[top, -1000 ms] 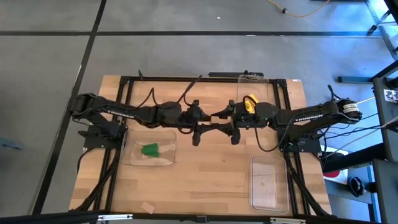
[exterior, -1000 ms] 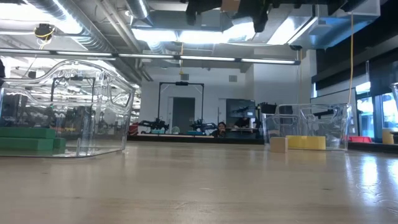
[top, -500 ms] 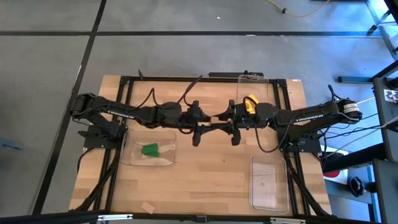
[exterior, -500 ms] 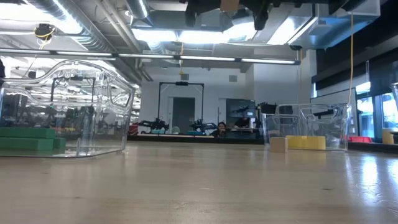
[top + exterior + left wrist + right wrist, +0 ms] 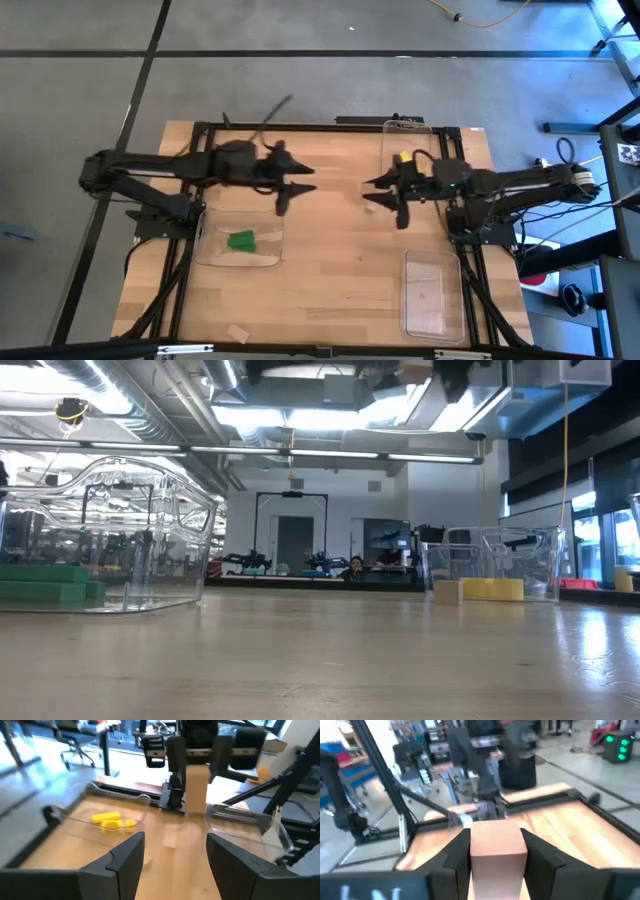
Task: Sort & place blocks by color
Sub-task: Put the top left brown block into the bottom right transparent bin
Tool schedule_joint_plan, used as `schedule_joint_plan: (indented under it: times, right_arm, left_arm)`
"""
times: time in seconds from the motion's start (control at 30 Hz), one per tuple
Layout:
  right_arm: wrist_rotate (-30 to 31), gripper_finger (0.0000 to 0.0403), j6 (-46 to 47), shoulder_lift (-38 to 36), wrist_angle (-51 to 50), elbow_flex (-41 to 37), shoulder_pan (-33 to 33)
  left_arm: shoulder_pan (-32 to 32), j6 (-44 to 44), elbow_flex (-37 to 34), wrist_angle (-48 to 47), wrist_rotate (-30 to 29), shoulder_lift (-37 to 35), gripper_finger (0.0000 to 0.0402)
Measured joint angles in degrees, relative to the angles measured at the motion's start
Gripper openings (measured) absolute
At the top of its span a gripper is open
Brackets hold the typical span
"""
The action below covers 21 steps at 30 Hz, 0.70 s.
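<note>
Carrying the tan block [image 5: 498, 851] to its tray is the step in hand, judged from how things lie, and doing it well starts with the widest view: the wooden table [image 5: 330, 290] holds three clear trays, one on the left [image 5: 240, 238] with green blocks [image 5: 240, 240] in it, one at the far right edge [image 5: 408, 140] with yellow blocks [image 5: 403, 158], and one at the near right [image 5: 432, 292] that looks free of coloured pieces, so it is the likely home for plain wood, though what it holds is hard to tell. The right gripper [image 5: 380, 195] hangs above the table's middle right, well clear of the boards, its two fingers closed on the tan block's flat sides with the block upright between them. The left gripper [image 5: 290, 185] hovers over the left half near the green tray, its jaws parted with nothing between them. The right arm should swing toward the near-right tray, keep the block level, come down inside the rim rather than over the wall, and open only when the block is low, since a drop from height could bounce it out. One more small tan piece [image 5: 237, 333] lies on the bare table at the near edge, apart from every tray.
</note>
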Motion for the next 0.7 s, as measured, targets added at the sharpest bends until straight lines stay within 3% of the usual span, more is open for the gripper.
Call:
schedule_joint_plan:
  times: [0.2,0.43,0.7]
  right_arm:
    - [3.9,0.0132,1.3,-9.6,-13.3,0.0,0.0]
    - [5.9,0.0132,0.3,-15.3,-14.7,0.0,0.0]
    - [6.8,0.0132,0.0,-14.5,-14.3,0.0,0.0]
  left_arm:
    - [-1.6,-0.3,-10.8,4.8,-6.4,-12.7,0.0200]
    - [-5.5,-2.6,-26.7,18.6,-10.9,-25.4,0.0200]
    - [-6.5,-2.2,-29.2,21.1,-13.2,-28.9,0.0200]
